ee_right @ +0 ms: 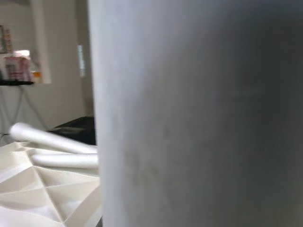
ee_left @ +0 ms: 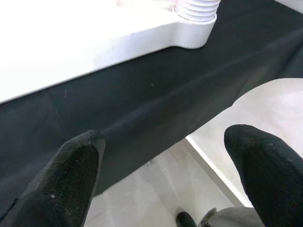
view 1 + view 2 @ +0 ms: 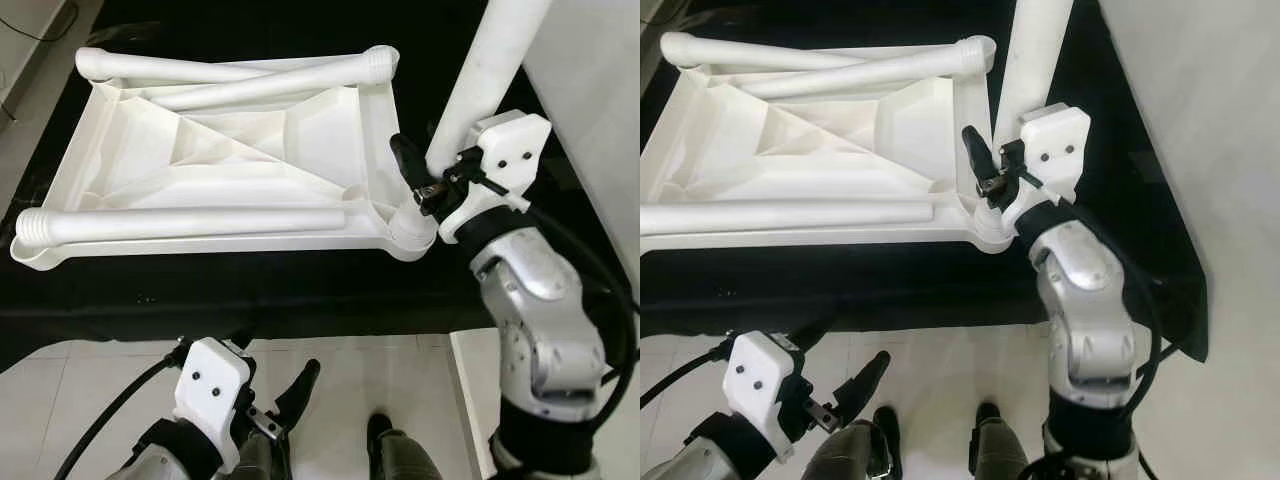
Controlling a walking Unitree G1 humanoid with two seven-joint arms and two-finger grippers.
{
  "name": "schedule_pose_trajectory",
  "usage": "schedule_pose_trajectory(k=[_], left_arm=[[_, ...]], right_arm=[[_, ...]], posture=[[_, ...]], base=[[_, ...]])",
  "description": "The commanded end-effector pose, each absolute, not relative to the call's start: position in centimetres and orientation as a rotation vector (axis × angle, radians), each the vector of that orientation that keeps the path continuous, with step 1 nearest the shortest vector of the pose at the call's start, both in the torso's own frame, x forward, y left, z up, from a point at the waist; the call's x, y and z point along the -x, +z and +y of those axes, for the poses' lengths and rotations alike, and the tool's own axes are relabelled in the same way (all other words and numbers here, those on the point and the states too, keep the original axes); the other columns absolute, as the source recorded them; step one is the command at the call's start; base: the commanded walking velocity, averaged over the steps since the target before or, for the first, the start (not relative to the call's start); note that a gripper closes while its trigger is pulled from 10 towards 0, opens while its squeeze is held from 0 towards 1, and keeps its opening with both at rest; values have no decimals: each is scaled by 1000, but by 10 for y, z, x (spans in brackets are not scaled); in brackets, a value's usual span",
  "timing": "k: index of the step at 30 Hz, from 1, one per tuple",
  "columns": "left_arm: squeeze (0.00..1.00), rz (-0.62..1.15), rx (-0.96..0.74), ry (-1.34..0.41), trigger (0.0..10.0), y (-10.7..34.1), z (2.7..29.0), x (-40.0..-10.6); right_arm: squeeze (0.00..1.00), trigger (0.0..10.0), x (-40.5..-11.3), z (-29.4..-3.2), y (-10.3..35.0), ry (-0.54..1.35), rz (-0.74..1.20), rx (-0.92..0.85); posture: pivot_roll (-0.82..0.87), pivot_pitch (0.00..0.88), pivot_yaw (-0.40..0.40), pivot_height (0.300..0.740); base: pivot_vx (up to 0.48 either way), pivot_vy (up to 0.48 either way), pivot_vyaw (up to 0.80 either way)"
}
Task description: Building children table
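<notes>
Now our right pincer (image 3: 432,172) grips the upright leg (image 3: 490,70) low, above the upturned tabletop's (image 3: 240,150) corner socket on the counter (image 3: 250,290); light, stiff, smooth plastic. Left pincer (image 3: 285,400) hangs released.

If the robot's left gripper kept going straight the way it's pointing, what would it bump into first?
Probably the black cloth hanging over the near edge, just below the white tabletop. The left gripper is open and aims there; depth is unclear.
</notes>
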State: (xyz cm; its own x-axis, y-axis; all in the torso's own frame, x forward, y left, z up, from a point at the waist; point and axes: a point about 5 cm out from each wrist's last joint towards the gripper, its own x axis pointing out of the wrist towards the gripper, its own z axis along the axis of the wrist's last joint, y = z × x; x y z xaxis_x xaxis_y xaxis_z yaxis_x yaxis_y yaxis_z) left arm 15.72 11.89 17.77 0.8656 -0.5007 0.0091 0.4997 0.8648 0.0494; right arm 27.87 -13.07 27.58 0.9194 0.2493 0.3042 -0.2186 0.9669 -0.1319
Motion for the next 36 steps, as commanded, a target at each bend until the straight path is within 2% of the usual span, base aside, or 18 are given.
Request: schedule_pose_trajectory(k=[1, 6, 9, 12, 13, 22, 27, 33, 34, 36], left_arm=[[0, 5, -46, -503, 10000, 172, 122, -159], [0, -12, -23, -438, 10000, 176, 131, -170], [0, -99, -2, -445, 10000, 198, 137, -186], [0, -243, 33, -529, 10000, 237, 139, -207], [0, -324, 38, -668, 10000, 267, 135, -214], [0, -536, 6, -993, 10000, 352, 123, -231], [0, -532, -11, -1097, 10000, 368, 114, -237], [0, -480, -53, -1143, 10000, 377, 104, -252], [0, -399, -79, -1117, 10000, 375, 99, -275], [0, -370, -88, -1115, 10000, 374, 96, -284]], right_arm=[[0, 10000, -288, -134, 214, 180, 32, 70], [0, 10000, -291, -129, 212, 165, 39, 54], [0, 10000, -295, -126, 212, 172, 31, 45], [0, 10000, -300, -120, 212, 191, 20, 37], [0, 10000, -301, -116, 213, 205, 8, 32], [0, 10000, -302, -95, 217, 309, -41, 8], [0, 10000, -300, -86, 220, 375, -67, -4], [0, 10000, -298, -78, 223, 427, -103, 0], [0, 10000, -295, -70, 227, 475, -133, -10], [0, 10000, -292, -65, 230, 513, -158, -3]], posture=[[-2, 356, 73, 740], [-2, 322, 75, 740], [-3, 298, 72, 740], [-3, 273, 74, 740], [0, 257, 77, 740], [4, 213, 97, 740], [4, 203, 107, 740], [8, 200, 113, 740], [4, 201, 119, 740], [4, 201, 119, 740]], base=[[0, 0, 0], [0, 0, 0], [0, 0, 0], [0, 0, 0], [0, 0, 0], [0, 0, 0], [0, 0, 0], [0, 0, 0], [0, 0, 0], [0, 0, 0]])
